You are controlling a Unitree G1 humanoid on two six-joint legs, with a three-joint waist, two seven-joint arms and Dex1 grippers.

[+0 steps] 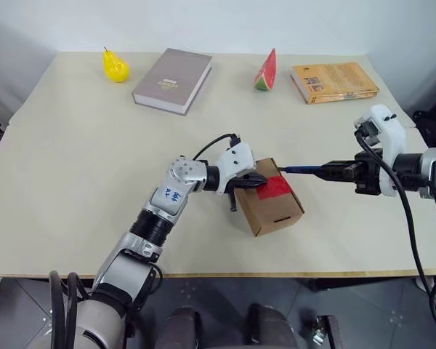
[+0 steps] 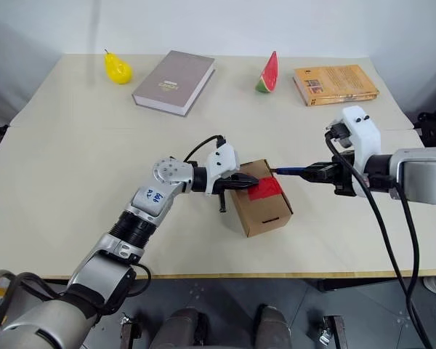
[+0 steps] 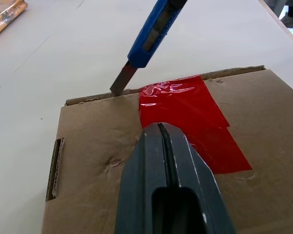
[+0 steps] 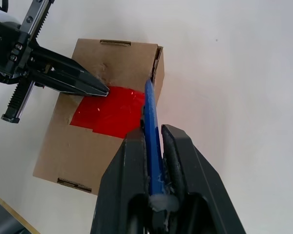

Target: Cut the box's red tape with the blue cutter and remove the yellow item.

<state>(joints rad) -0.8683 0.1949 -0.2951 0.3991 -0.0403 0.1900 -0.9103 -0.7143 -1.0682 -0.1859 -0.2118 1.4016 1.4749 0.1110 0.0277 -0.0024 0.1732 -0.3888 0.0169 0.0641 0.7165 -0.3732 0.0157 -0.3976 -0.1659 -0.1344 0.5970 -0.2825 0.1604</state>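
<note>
The brown cardboard box (image 1: 273, 209) lies closed at the middle of the table, with the red tape (image 1: 275, 187) across its top seam. My left gripper (image 1: 257, 182) is shut, its tips pressing on the box top at the tape's edge (image 3: 185, 112). My right gripper (image 1: 343, 171) is shut on the blue cutter (image 1: 302, 169), held slanting down and pointing at the box. The cutter's blade (image 3: 120, 82) touches the box's far edge just beside the tape. The yellow item is hidden.
Along the back of the table are a yellow pear (image 1: 115, 67), a grey book (image 1: 173, 80), a watermelon slice (image 1: 266, 71) and an orange book (image 1: 334, 81). The table's front edge (image 1: 276, 275) runs close below the box.
</note>
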